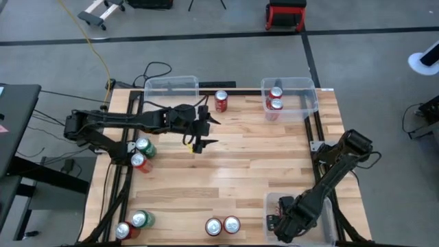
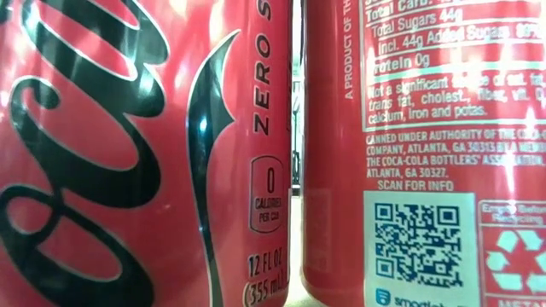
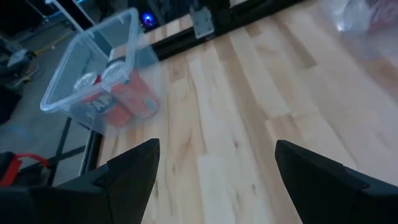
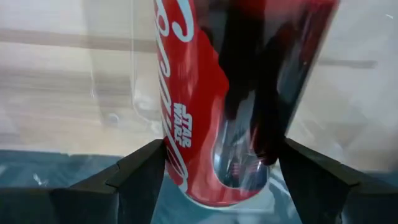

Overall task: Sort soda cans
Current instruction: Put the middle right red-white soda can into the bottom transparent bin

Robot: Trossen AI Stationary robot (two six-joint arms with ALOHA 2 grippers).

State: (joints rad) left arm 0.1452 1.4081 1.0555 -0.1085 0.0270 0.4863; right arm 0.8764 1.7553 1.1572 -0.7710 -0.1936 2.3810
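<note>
1. Presently I see the left gripper (image 1: 199, 135) out over the wooden table (image 1: 260, 158), fingers spread wide with nothing between them.
2. Just beyond it, toward the far edge, 1 red can (image 1: 221, 101) stands on the table beside an empty clear bin (image 1: 171, 88).
3. Farther off, ahead of its fingers, a 2nd clear bin (image 3: 93, 74) holds 2 red cans (image 1: 275, 100).
4. Behind that gripper, near its arm, 1 green can (image 1: 145, 147) and 1 red can (image 1: 139, 162) stand touching.
5. I find the right gripper (image 4: 221, 180) lowered into the near-right bin (image 1: 328, 219), fingers wide on either side of a red can (image 4: 205, 118); I cannot tell whether they touch it.
6. Along the near edge, to the side of that gripper, stand 2 red cans (image 1: 223, 226) as a pair, and at the near-left corner a green-and-red pair (image 1: 132, 224).
</note>
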